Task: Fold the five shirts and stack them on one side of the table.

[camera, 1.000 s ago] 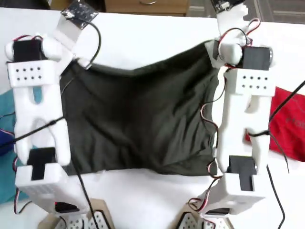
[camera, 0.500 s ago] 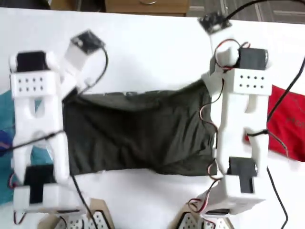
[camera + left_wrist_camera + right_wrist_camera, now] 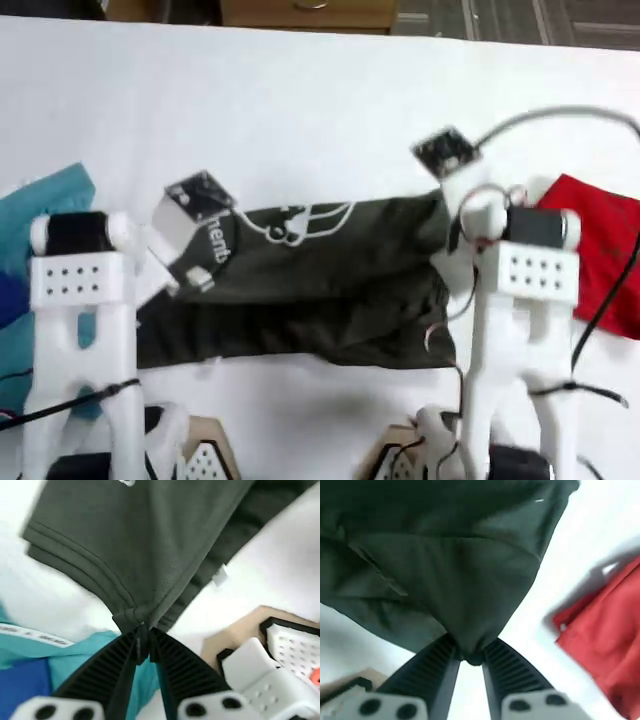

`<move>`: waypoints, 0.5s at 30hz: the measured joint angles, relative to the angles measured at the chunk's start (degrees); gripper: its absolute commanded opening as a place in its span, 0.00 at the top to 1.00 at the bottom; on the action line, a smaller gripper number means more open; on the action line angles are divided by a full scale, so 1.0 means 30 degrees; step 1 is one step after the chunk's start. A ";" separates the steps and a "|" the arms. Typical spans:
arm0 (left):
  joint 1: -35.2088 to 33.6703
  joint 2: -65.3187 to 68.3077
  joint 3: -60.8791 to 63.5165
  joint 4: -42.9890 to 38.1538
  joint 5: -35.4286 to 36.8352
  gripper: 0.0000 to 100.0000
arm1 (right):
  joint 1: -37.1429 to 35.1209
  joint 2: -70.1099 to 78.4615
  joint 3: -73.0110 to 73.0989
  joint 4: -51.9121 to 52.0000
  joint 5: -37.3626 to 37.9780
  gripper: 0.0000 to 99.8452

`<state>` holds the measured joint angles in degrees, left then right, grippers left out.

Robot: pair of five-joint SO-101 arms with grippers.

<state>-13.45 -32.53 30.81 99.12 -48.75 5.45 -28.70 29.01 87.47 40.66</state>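
A dark green shirt (image 3: 310,275) with white print lies across the table's front middle, its far edge doubled over toward the near edge. My left gripper (image 3: 190,272) is shut on the shirt's left corner; in the left wrist view the gripper (image 3: 143,647) pinches the bunched hem of the shirt (image 3: 150,545). My right gripper (image 3: 450,240) is shut on the right corner; the right wrist view has the gripper (image 3: 470,655) clamping a fold of the shirt (image 3: 435,565). A red shirt (image 3: 600,240) lies at the right and a teal shirt (image 3: 40,220) at the left.
The white table (image 3: 300,120) stretches bare behind the shirt. Both arm bases (image 3: 300,460) stand at the front edge. The red shirt (image 3: 605,645) lies close beside my right gripper, and the teal shirt (image 3: 55,655) with a blue patch lies beside my left gripper.
Both grippers have pulled the dark shirt's far edge toward the front of the table, folding it over itself. The white print now faces up.
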 measured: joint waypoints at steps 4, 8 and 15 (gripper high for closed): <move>0.0000 -0.0410 0.1495 -0.0381 0.0000 0.98 | 0.1553 -0.1670 0.4747 -0.2051 0.1612 0.98; -0.0821 -0.0440 0.1934 -0.0557 -0.0674 0.98 | 0.3077 -0.2520 0.7648 -0.3399 0.3077 0.98; -0.3663 -0.0440 0.1407 -0.0440 -0.2256 0.98 | 0.4630 -0.2725 0.8264 -0.3663 0.4542 0.98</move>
<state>-24.44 -33.85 35.03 97.80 -55.52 19.34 -36.88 53.80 76.48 54.29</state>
